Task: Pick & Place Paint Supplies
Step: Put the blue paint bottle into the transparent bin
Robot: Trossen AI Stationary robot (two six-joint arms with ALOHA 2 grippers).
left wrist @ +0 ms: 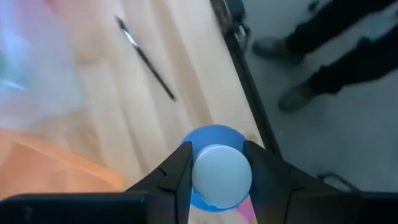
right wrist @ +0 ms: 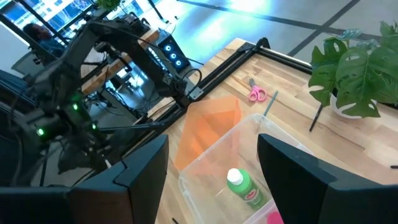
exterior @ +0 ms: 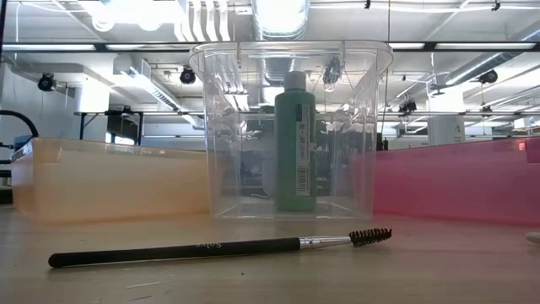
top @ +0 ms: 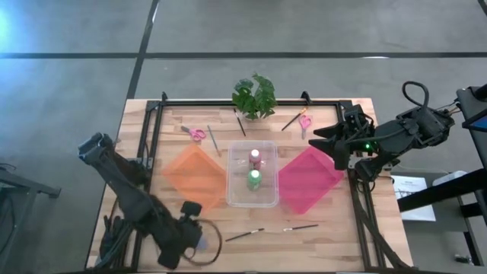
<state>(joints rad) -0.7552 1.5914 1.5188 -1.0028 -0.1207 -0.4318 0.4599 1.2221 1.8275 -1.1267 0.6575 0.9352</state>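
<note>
One blue bottle (left wrist: pixel 216 171) clamped between left tool (left wrist: pixel 217 180) fingers.

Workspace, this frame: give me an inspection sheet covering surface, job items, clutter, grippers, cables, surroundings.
Surface: wooden table, black frame.
Job's things: pink bottle and green bottle in the clear bin; blue bottle at the left gripper; brushes and two scissors loose.
Clutter: plant, orange bin, pink bin.
Grippers: left gripper fingers on both sides of the blue bottle's cap; right gripper open to the right of the clear bin.
Cables: loop beside the left gripper.
Surroundings: a person's legs beside the table.
</note>
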